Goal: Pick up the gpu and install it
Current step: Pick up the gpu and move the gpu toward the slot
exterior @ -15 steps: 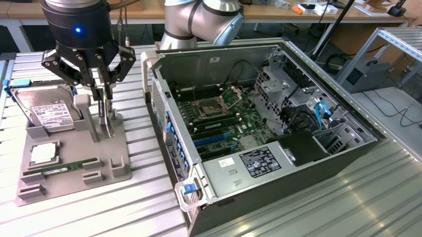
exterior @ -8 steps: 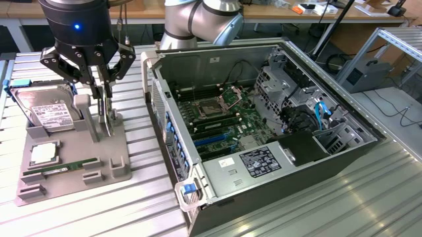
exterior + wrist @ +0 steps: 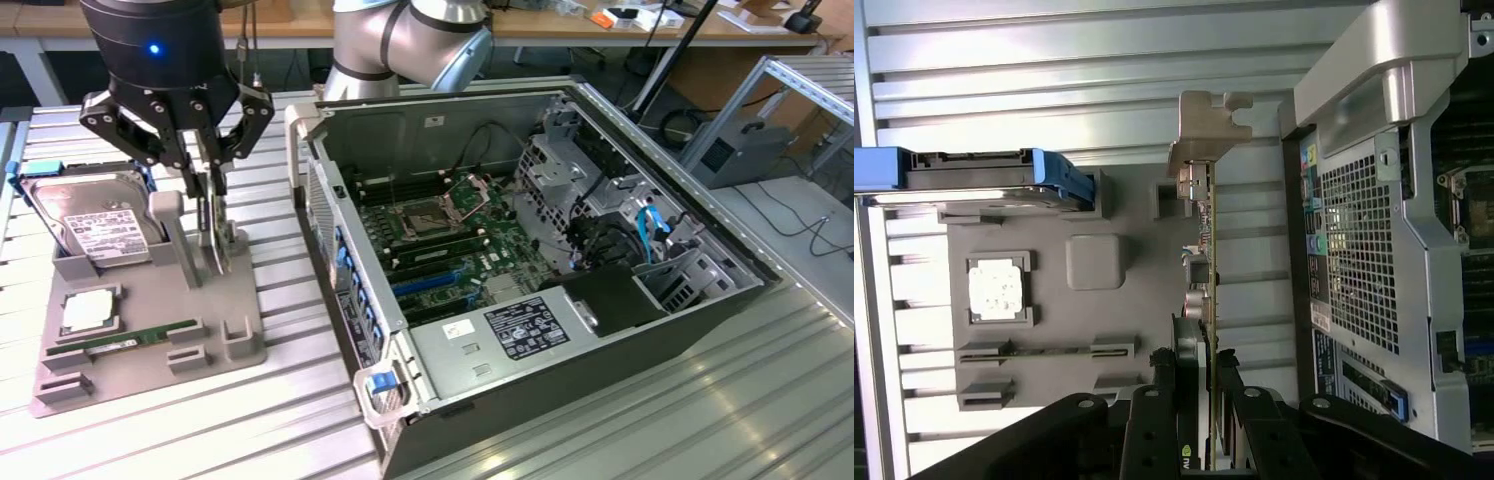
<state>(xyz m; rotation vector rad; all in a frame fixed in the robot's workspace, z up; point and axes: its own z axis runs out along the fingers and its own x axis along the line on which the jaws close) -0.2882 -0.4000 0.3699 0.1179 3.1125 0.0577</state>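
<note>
Currently the end effector (image 3: 214, 238) is over the grey fixture (image 3: 140, 305) on the desk (image 3: 274, 425), its fingers (image 3: 1187, 380) pressed against both faces of the gpu (image 3: 1203, 240). That card is held upright on edge above the fixture, beside the hard drive (image 3: 96, 228). The open computer case (image 3: 534, 250) lies just beside it, toward the exterior view's right.

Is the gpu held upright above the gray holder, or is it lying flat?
Upright: the gpu is held on its edge above the gray holder; the wrist view shows it edge-on.
</note>
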